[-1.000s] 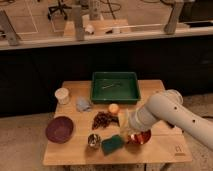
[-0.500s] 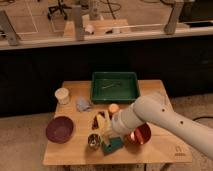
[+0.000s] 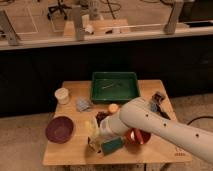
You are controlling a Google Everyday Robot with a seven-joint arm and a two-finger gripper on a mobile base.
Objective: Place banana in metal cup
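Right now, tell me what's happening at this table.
The robot's arm reaches across the front of the table, with its gripper at the front left. The banana stands upright at the gripper, seemingly just above the metal cup. It is not in the cup yet. A green sponge lies beside the cup.

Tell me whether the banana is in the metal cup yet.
Not in yet: the banana stands at the hand, just above the metal cup near the table's front edge, its length outside the cup.

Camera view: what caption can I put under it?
Robot claw low over the table, right beside the banana, between purple bowl and red bowl.
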